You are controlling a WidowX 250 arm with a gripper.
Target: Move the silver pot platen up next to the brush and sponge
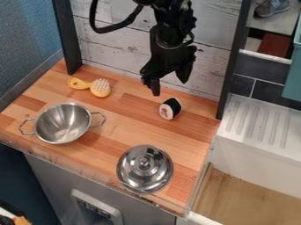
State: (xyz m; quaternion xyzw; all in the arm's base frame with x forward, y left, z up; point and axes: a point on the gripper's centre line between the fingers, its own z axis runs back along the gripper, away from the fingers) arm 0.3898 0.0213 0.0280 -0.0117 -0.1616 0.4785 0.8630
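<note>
Jaws spread apart, the gripper [170, 87] is hanging above the wooden surface [115, 139]. Nearest, a domed silver lid [134, 175] is resting; beyond are sitting the two-handled silver pot [61, 123], a toy sushi roll [170, 109] and, farthest, a yellow brush [100, 88].

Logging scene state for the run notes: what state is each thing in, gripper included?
Gripper: open, holding nothing
Pot: upright, uncovered, empty
Lid: off the pot, knob up
Brush: lying, bristles up
Toy sushi roll: lying, one end face showing
</note>
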